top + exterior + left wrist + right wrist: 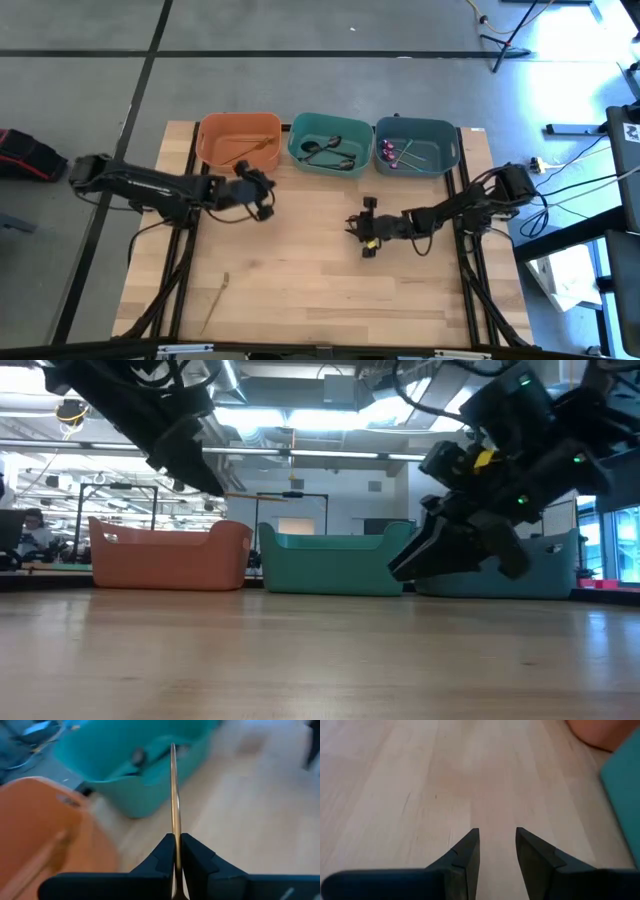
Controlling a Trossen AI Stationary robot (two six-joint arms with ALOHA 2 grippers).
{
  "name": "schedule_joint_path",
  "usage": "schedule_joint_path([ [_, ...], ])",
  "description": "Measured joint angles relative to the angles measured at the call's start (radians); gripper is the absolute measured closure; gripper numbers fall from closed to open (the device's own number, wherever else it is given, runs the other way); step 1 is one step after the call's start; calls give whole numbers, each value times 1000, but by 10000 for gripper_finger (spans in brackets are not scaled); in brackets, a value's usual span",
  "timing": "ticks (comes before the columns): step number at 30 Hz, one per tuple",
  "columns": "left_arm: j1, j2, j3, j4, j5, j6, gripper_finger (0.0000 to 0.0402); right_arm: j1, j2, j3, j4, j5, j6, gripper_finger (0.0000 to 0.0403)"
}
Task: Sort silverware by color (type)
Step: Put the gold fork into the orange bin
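Left gripper point(175, 851) pinching gold utensil point(174, 795) (head hidden), right gripper point(497, 845) jaws narrowly apart

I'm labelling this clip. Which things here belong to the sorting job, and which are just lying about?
Job:
- gold piece in left hand
- gold piece on table
- orange bin, teal bin, blue-grey bin
- right hand, open

Lying about:
- red-black bag
- floor cables

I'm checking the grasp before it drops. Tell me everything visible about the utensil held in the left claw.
The gold utensil is a slim, brass-looking metal piece, seen edge-on as a thin straight handle. The left claw is shut on it, a dark finger pressing each side, and it juts forward from them. It is held in the air near the orange bin. Its head cannot be made out.
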Motion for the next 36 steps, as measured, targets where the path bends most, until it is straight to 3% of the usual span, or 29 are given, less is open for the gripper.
schedule_joint_path([
  [8, 199, -113, -2, -37, -73, 111, 380, -91, 0, 0, 14, -177, -36, 285],
  [14, 399, -120, -2, -62, -86, 159, 380, -100, 0, -17, 43, -199, -41, 285],
  [25, 720, -62, -90, 55, 155, 256, 380, -98, 0, -35, 129, -200, -108, 285],
  [30, 798, -28, -148, 96, 222, 290, 380, -100, 0, -35, 169, -199, -155, 285],
  [36, 844, 13, -156, 105, 232, 291, 380, -133, 0, -35, 196, -208, -190, 285],
])
